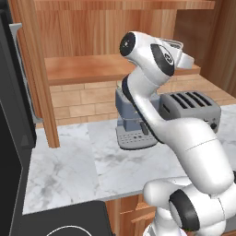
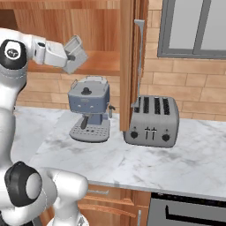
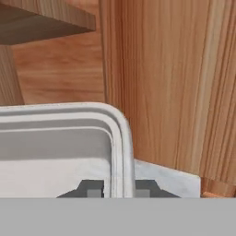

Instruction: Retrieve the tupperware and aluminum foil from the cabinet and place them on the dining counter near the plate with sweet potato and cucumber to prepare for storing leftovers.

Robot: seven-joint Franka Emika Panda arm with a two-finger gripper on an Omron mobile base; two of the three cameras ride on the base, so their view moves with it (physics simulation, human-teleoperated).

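**A:** The jaws are pinched tight on the rim of the tupperware [image 3: 60, 138] — one dark tip on each side of its wall, right at a rounded corner. The gripper [image 3: 118, 190] has it by the edge and nothing more.

**B:** And where is the container, relative to that grip?

**A:** It stretches away ahead of the jaws and off to one side, so most of it hangs beyond the pinch. In the right base view the tupperware [image 2: 76, 54] sits tilted at the end of the gripper [image 2: 69, 56], up in front of the cabinet [image 2: 101, 26] opening and apart from the shelf board behind it.

**B:** So what could go wrong?

**A:** My judgement — a thin-rim grip near a corner lets the container pivot or slip if the arm swings hard on the way to the dining counter. It is smooth plastic, probably light, so it may twist between the pads.

**B:** Anything close by to hit?

**A:** The cabinet's wooden side panel [image 3: 175, 83] stands just beyond the jaws, near the container's corner. Pulling out crooked could knock the tupperware against it and lever it loose. Below the jaws sits a blue-grey coffee machine [image 2: 89, 108], with a silver toaster [image 2: 152, 120] further off on the marble worktop [image 2: 132, 163] — a drop would land there.
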